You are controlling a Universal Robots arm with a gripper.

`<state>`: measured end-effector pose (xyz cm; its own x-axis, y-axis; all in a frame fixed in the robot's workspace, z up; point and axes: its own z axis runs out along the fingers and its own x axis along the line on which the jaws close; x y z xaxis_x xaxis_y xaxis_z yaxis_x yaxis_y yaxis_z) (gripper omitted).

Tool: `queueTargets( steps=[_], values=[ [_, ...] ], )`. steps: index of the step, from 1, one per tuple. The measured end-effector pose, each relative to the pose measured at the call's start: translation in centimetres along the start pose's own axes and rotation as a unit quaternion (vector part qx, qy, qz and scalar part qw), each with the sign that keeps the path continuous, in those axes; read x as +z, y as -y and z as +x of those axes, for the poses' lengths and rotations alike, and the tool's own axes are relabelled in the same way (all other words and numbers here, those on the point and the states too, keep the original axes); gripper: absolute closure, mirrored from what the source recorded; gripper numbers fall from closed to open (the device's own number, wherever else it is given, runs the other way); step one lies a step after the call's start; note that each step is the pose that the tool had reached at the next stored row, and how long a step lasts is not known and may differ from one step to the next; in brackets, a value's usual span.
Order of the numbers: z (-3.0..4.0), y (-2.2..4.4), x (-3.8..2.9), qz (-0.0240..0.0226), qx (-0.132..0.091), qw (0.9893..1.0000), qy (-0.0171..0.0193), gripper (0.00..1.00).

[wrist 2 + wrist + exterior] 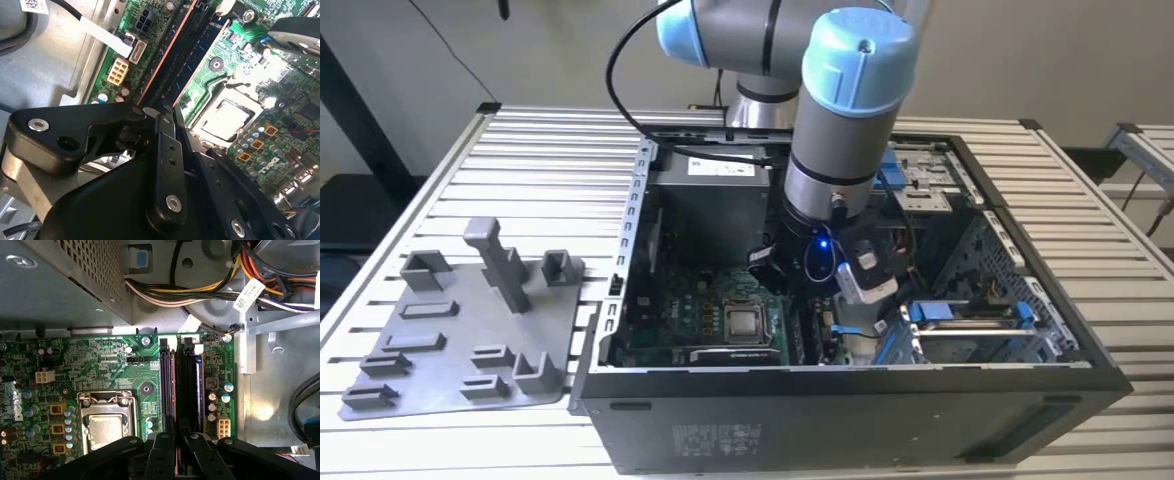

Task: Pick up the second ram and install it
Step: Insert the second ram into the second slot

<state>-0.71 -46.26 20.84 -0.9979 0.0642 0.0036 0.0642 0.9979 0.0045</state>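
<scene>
Black jaws (175,442) slightly open at one second ram (186,390), standing edge-on among the long slots of one green motherboard (105,365) inside one open computer case (854,400) on the slatted counter (520,150). One grey fixture tray (454,340) beside it.

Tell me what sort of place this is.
Probably a lab bench for robotic computer assembly. An open computer case lies on a slatted metal table, the arm's hand sits over the green motherboard, and a grey parts fixture rests beside the case.
</scene>
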Motion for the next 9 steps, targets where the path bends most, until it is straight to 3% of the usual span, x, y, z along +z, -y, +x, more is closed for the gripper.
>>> queueTargets(
  steps=[2, 5, 9],
  values=[
    [0.01, 0.0, 0.08, -0.0008, 0.0, 1.0, 0.0001, 0.85],
    [0.0, 0.0, 0.03, -0.0002, 0.0, 1.0, 0.0, 0.72],
    [0.01, -0.01, -1.64, -0.0001, 0.0, 1.0, 0.0, 0.72]
  ],
)
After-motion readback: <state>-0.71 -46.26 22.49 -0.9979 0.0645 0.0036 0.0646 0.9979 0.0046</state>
